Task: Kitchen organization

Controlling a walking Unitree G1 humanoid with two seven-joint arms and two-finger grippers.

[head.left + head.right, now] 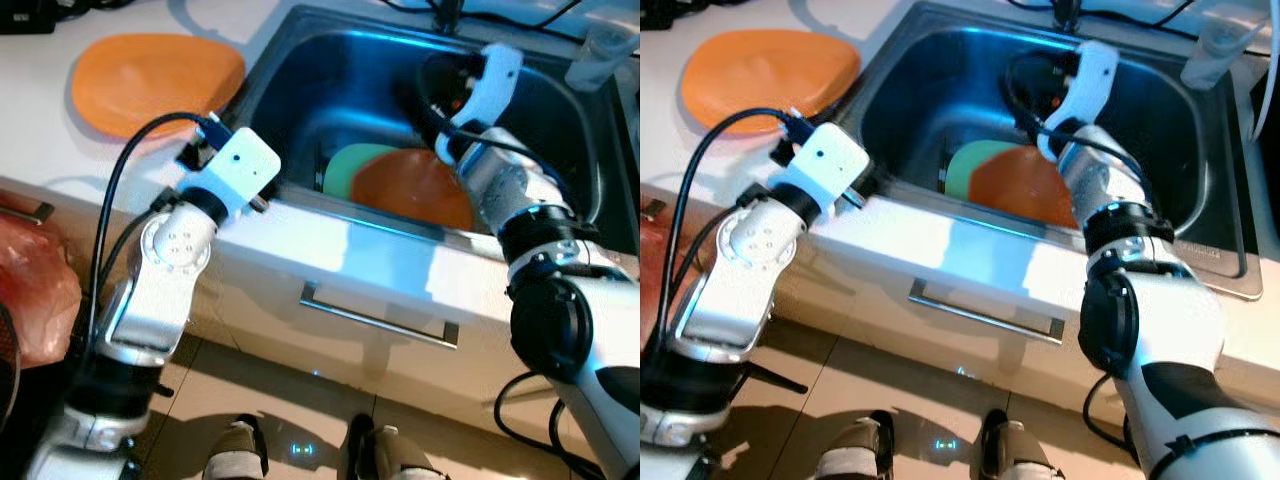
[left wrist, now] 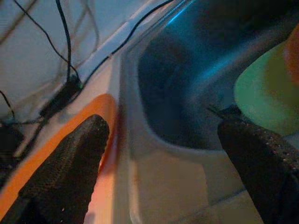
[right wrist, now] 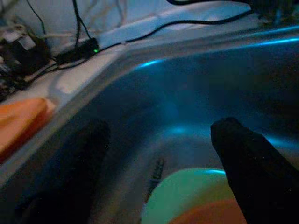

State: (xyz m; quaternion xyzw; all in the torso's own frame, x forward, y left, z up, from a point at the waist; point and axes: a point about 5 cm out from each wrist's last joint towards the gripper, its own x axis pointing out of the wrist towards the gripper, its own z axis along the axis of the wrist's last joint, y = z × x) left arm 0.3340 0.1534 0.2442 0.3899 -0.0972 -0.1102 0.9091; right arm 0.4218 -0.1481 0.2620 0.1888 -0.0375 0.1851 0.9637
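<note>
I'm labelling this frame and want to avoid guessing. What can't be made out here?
- Green plate in the sink: largely covered by the orange plate, eye views.
- Orange plate's right part: hidden behind the right arm, eye views.
- Orange plate on the counter: cut off behind the left gripper's finger, left wrist view.
- Dark thing on the sink floor: too dim to identify, right wrist view.
- Reddish bag: cut by the left edge.

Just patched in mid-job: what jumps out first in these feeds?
The steel sink holds an orange plate lying over a green plate. The right end effector hangs open inside the basin above them. The left end effector, open, hovers at the sink's near-left rim, beside another orange plate on the counter.
</note>
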